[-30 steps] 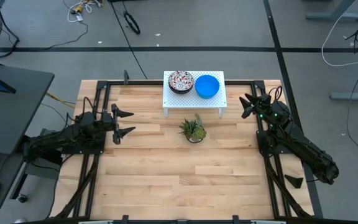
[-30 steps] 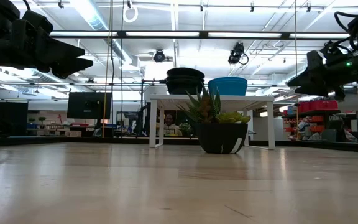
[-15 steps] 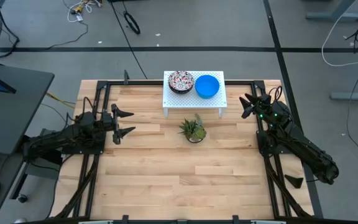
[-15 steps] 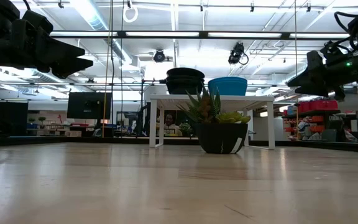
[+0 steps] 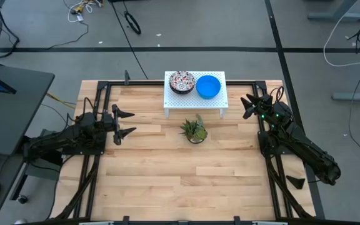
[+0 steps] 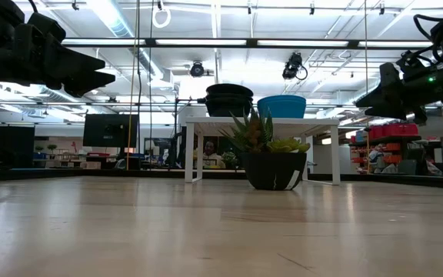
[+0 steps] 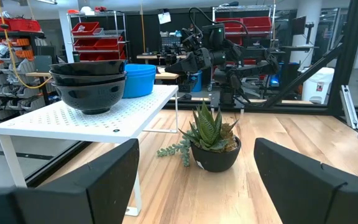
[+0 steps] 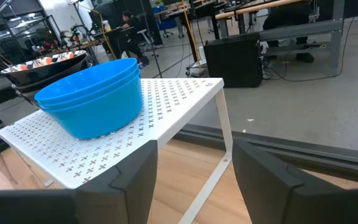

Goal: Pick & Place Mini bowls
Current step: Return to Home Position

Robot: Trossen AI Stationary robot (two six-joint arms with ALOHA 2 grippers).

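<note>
The mini bowls stand in two stacks on a white perforated shelf (image 5: 195, 99) at the table's far side. The patterned stack (image 5: 182, 81) has dark outsides (image 7: 89, 84) (image 6: 229, 99) (image 8: 42, 67); the blue stack (image 5: 209, 86) (image 7: 139, 79) (image 6: 281, 106) (image 8: 91, 96) is to its right. My left gripper (image 5: 134, 122) (image 7: 194, 180) (image 6: 112, 77) hovers open near the table's left edge, pointing at the shelf and plant. My right gripper (image 5: 244, 107) (image 8: 194, 180) (image 6: 358, 98) hovers open just right of the shelf, level with the blue stack.
A small potted green plant (image 5: 194, 130) (image 7: 213, 142) (image 6: 271, 158) stands on the table in front of the shelf, between the two arms. Bare wood fills the table's near half (image 5: 180, 181). Black frame rails (image 5: 92, 162) run along both sides.
</note>
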